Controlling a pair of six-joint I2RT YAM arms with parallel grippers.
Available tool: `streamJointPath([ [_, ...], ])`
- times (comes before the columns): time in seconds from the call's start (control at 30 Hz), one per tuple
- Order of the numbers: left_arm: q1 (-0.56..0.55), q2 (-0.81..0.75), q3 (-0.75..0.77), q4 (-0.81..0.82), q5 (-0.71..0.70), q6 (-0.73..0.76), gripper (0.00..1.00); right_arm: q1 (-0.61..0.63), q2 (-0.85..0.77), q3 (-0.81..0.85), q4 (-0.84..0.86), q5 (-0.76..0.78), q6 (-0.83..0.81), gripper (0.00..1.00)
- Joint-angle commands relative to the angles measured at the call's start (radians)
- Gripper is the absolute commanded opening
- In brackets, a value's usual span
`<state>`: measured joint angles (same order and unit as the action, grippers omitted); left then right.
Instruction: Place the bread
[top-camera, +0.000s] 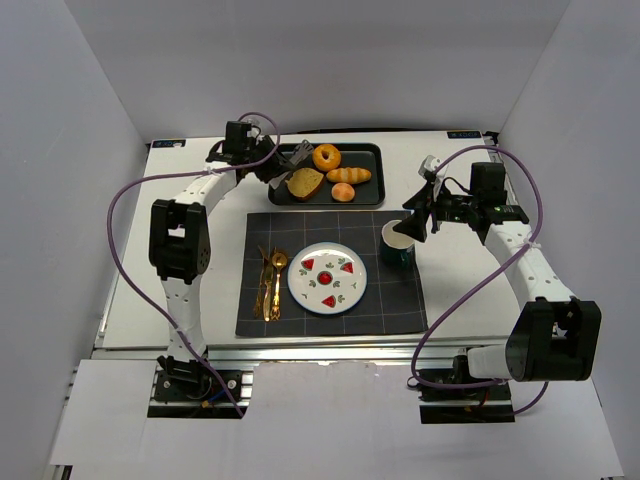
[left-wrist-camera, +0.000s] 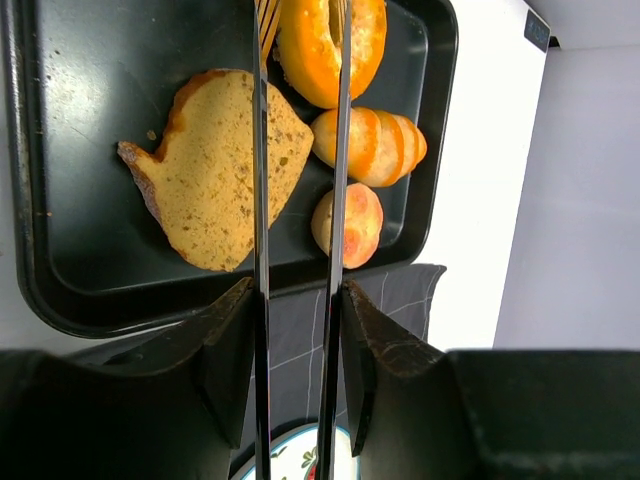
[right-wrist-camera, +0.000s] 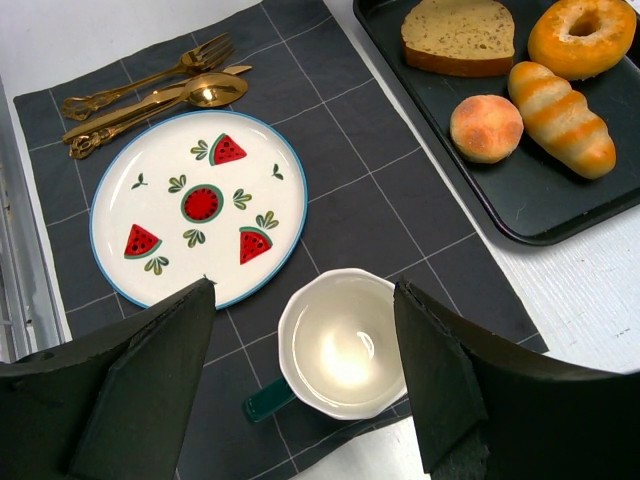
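Overhead view, read from left to right. At the upper left, the left gripper (top-camera: 275, 172) is seen reaching over the left part of a black tray (top-camera: 365, 197). In the left wrist view its fingers (left-wrist-camera: 232, 335) are closed on a pair of metal tongs (left-wrist-camera: 259, 200), whose two thin blades run up the frame over the tray and are parted. The bread is all held on this tray at upper centre: a bread slice (top-camera: 305, 183) at its left, a ring bun (top-camera: 320, 160) above it, a striped roll (top-camera: 349, 175) to the right and a round bun (top-camera: 343, 192) at the lower right. In the wrist view the left blade is laid across the edge of the slice and the right blade across the ring bun (whether the tips touch either cannot be told). Below the tray a dark checked placemat (top-camera: 400, 300) is spread at centre frame, bearing gold cutlery (top-camera: 270, 285) at its left, a watermelon-patterned plate (top-camera: 327, 278) in the middle and a cup (top-camera: 398, 245) at its upper right. Just right of the cup, the right gripper (top-camera: 413, 222) is held above it with its jaws apart and nothing between them.
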<state>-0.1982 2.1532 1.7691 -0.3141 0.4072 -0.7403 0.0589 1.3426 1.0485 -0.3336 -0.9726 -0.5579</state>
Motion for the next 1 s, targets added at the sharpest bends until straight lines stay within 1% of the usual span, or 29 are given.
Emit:
streamJointPath([
  [0.0,0.002,-0.049,0.0,0.009,0.03,0.013,0.47,-0.007,-0.017,0.007,0.013,-0.031,-0.007,0.77],
  [0.2,0.0,-0.023,0.007,0.017,0.042,0.005,0.47,-0.007,-0.02,0.001,0.015,-0.028,-0.007,0.77],
  [0.7,-0.02,0.042,0.066,-0.025,0.053,0.022,0.5,-0.013,-0.019,-0.005,0.021,-0.031,-0.004,0.77],
  [0.97,-0.027,0.043,0.059,0.0,0.065,0.006,0.5,-0.016,-0.023,-0.015,0.022,-0.031,-0.004,0.77],
])
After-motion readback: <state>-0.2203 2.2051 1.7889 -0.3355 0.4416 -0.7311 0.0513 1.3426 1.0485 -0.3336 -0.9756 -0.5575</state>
